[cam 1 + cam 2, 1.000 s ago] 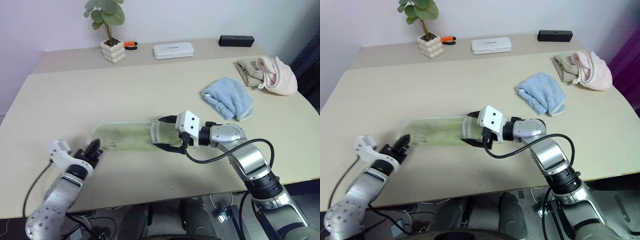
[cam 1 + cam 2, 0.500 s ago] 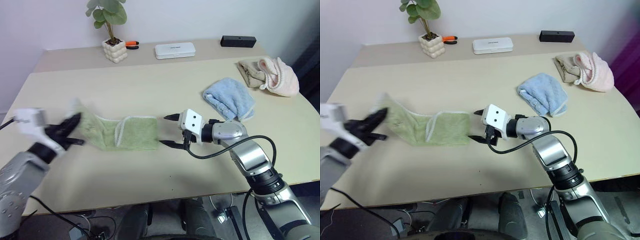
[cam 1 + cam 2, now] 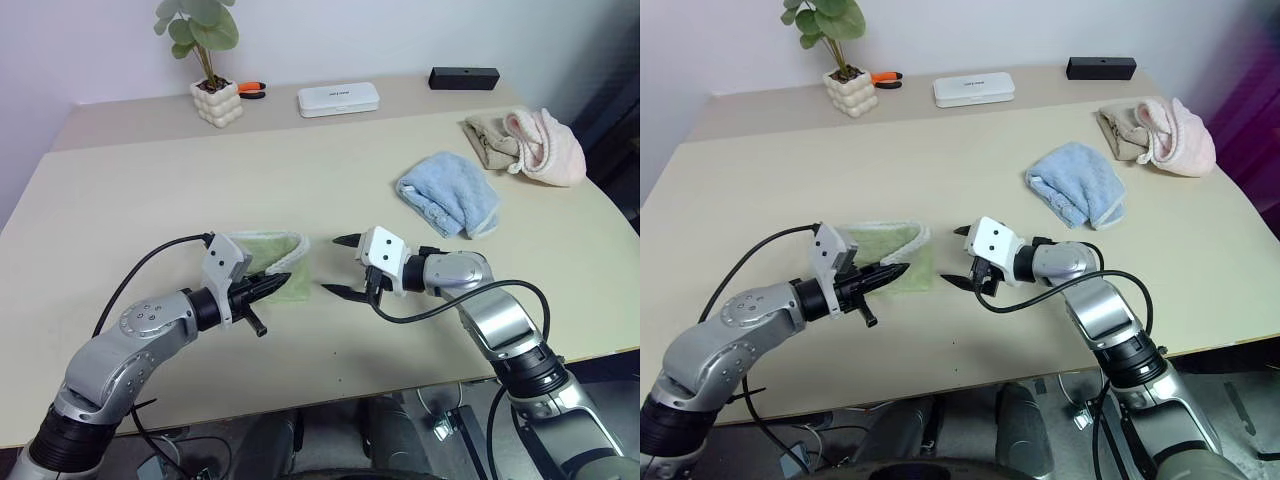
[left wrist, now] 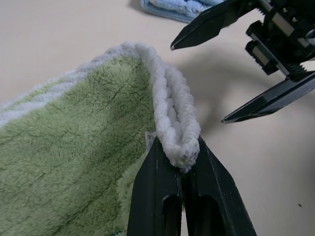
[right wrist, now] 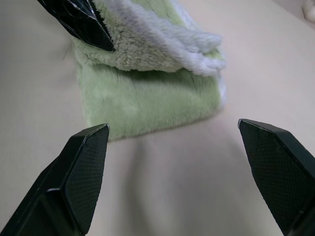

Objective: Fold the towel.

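We see the left gripper pinching the towel edge — the right gripper, just beside it, gapes wide.

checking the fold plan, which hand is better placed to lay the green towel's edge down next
Left. The left hand already pinches the towel by its doubled white edge above the lower layer; the right hand is open, beside the towel, holding nothing.

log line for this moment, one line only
task: fold towel | left gripper: shut on green towel edge, doubled over | right gripper: open, beside towel, not touching | fold: not finished
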Robot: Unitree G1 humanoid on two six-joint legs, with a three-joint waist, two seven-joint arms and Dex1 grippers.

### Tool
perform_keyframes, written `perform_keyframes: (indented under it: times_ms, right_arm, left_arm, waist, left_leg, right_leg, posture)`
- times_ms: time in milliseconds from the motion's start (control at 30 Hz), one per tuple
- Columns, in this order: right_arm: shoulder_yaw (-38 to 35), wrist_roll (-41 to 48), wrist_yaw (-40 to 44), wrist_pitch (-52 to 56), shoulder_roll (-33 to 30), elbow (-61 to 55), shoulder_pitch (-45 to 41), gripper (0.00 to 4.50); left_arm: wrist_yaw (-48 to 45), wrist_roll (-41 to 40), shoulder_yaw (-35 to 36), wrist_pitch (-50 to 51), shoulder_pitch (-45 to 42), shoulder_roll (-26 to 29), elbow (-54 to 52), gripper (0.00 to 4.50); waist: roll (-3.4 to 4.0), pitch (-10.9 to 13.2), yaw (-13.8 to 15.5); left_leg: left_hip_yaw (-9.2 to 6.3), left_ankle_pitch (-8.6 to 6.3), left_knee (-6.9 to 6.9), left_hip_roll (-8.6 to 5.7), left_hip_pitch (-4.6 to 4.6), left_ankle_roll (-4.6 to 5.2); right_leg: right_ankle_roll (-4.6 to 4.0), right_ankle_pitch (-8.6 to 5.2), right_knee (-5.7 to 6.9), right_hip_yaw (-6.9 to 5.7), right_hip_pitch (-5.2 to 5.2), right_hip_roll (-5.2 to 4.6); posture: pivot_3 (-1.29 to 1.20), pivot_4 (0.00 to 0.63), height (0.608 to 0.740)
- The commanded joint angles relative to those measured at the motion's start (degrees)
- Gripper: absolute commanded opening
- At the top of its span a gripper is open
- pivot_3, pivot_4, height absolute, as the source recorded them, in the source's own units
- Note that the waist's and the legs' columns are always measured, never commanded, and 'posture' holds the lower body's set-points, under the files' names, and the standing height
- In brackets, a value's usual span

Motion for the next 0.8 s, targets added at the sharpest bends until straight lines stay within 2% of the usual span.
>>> perform_keyframes:
  times_ms: [33,133,167,267,333,367,400,433,567,633,800]
  right_arm:
    - [-1.3,0.3,-0.4,-0.2,-0.2,-3.3,0.0,4.32]
    - [-1.6,0.4,-0.3,-0.1,-0.4,-3.1,-0.2,4.32]
    - [-2.0,0.5,-0.1,-0.2,-0.6,-2.8,-0.4,4.32]
    - [-3.4,0.9,0.1,-0.7,-1.0,-1.2,-1.6,4.32]
    - [-4.4,1.9,-0.2,-0.1,-0.2,-0.5,-2.8,4.32]
    - [-4.9,2.4,-0.3,0.3,0.3,-0.2,-3.5,3.75]
    - [-5.2,2.7,-0.3,0.6,0.6,-0.1,-3.9,3.50]
    - [-5.3,2.9,-0.2,0.6,0.8,0.0,-4.3,2.97]
    - [-4.4,5.1,-0.9,2.9,4.7,-1.4,-7.5,0.95]
    - [-2.2,5.7,-1.5,5.2,7.7,-2.3,-8.3,0.07]
    - [3.8,2.3,-2.7,6.4,11.7,0.3,-9.0,0.07]
  left_arm:
    - [-0.3,-3.3,5.2,0.9,-0.4,-0.9,-1.3,1.42]
    - [0.1,-5.6,8.2,2.7,0.0,-1.0,-1.7,2.88]
    - [-0.5,-8.4,11.7,3.9,1.4,0.1,-2.1,3.31]
    - [-4.1,-13.7,22.3,6.1,7.3,4.5,-3.1,3.31]
    - [-2.6,-15.6,27.6,5.7,7.5,4.6,-1.3,3.31]
    - [-1.8,-16.2,30.3,5.3,7.1,4.4,0.2,2.67]
    - [-1.2,-16.6,32.0,5.2,6.8,4.3,1.2,2.42]
    - [-1.4,-15.9,33.1,4.4,6.7,4.4,1.5,1.93]
    - [-1.8,-8.1,28.8,2.3,6.9,6.4,0.0,0.00]
    - [-2.5,-4.3,23.6,1.8,7.3,6.7,-1.1,0.00]
    - [-4.4,0.5,16.7,0.2,7.8,5.0,-1.0,0.00]
  waist:
    - [-0.01,0.0,-0.1]
    - [-0.01,0.0,0.0]
    - [-0.01,0.0,-0.1]
    - [0.02,0.0,-0.5]
    - [0.03,0.0,-0.2]
    - [0.03,0.0,0.0]
    - [0.03,0.0,0.1]
    - [0.02,0.0,0.1]
    - [0.01,0.0,-0.1]
    - [0.01,0.0,-0.1]
    - [0.02,0.0,-0.2]
  left_leg:
    - [-0.01,0.00,0.00,0.00,0.00,0.00]
    - [-0.01,0.00,0.00,0.00,0.00,0.00]
    - [-0.01,0.00,0.00,0.00,0.00,0.00]
    - [0.02,0.01,-0.01,0.02,-0.01,-0.03]
    - [0.02,-0.01,-0.03,0.02,-0.01,-0.02]
    - [0.02,-0.01,-0.01,0.02,0.00,-0.01]
    - [-0.01,-0.01,0.01,0.02,-0.01,-0.01]
    - [-0.01,-0.01,0.03,0.02,0.00,-0.02]
    - [-0.01,-0.01,0.04,-0.01,0.01,-0.03]
    - [-0.01,-0.01,0.02,0.00,0.02,-0.03]
    - [0.01,0.04,-0.02,0.00,-0.04,-0.13]
  right_leg:
    - [0.00,0.00,0.00,0.00,0.00,0.00]
    - [0.00,0.00,0.01,0.00,-0.01,0.00]
    - [0.00,0.00,0.01,0.00,0.00,0.00]
    - [0.00,0.00,0.03,0.05,-0.09,0.02]
    - [-0.01,-0.01,0.05,0.06,-0.11,0.03]
    - [-0.01,-0.01,0.06,0.05,-0.08,0.03]
    - [0.00,-0.01,0.04,0.03,-0.05,0.03]
    - [0.00,-0.01,0.04,0.03,-0.02,0.02]
    - [0.00,0.00,0.03,0.03,0.03,0.01]
    - [-0.01,0.00,0.04,0.04,0.00,0.01]
    - [-0.02,0.00,0.05,0.05,-0.11,0.01]
  posture:
    - [0.00,0.150,0.740]
    - [0.00,0.150,0.740]
    - [0.00,0.150,0.740]
    - [0.00,0.150,0.740]
    - [0.00,0.150,0.740]
    - [0.00,0.150,0.740]
    - [0.00,0.150,0.740]
    - [0.00,0.150,0.740]
    - [0.00,0.150,0.740]
    - [0.00,0.150,0.740]
    - [0.00,0.150,0.740]
